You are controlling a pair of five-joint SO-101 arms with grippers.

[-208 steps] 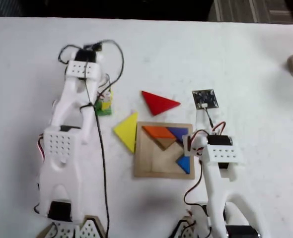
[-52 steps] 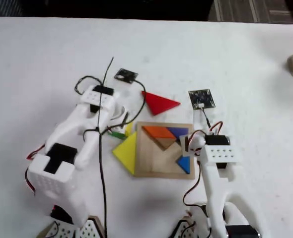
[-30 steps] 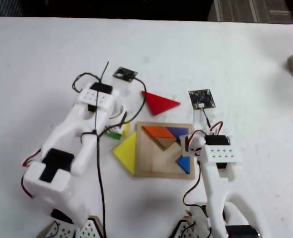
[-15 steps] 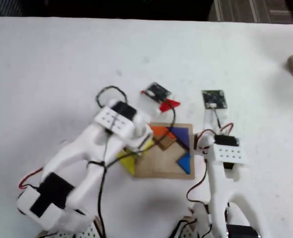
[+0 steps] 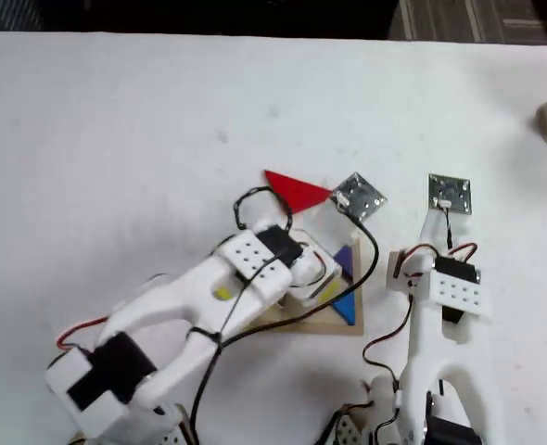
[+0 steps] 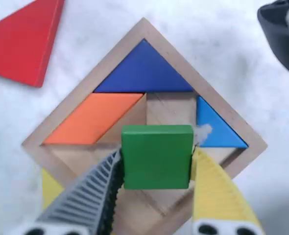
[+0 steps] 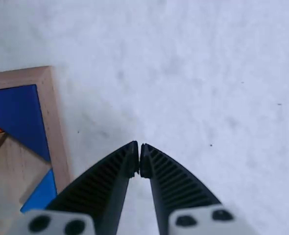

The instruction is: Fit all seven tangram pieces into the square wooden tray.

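The square wooden tray (image 5: 358,298) lies on the white table (image 5: 116,139), and the left arm (image 5: 246,269) stretches across much of it. Seen from the left wrist, the tray (image 6: 85,84) already contains four pieces. A large blue triangle (image 6: 144,68) fills one corner of the tray. An orange parallelogram (image 6: 95,120) lies against that triangle's long edge, and a small blue triangle (image 6: 218,129) sits against the adjoining wall of the tray. A brown triangle lies against the orange piece, and the rest of the tray floor shows bare wood.

The left gripper (image 6: 156,170) is over the middle of the tray, its fingers clamped on opposite sides of a green square (image 6: 156,147). The square hangs level above the uncovered floor, next to the orange piece and the small blue triangle. Whether it touches the floor cannot be told.

A red triangle (image 5: 297,190) lies flat on the table just outside the tray, beyond the wall nearest the large blue triangle. A yellow piece (image 6: 49,188) shows just outside the tray's rim, near the corner by the orange parallelogram.

The right arm (image 5: 445,292) stands beside the tray, on the side with the blue pieces. The right gripper (image 7: 139,161) is over bare table close to the tray's rim (image 7: 56,127), its fingertips pressed together and holding nothing.
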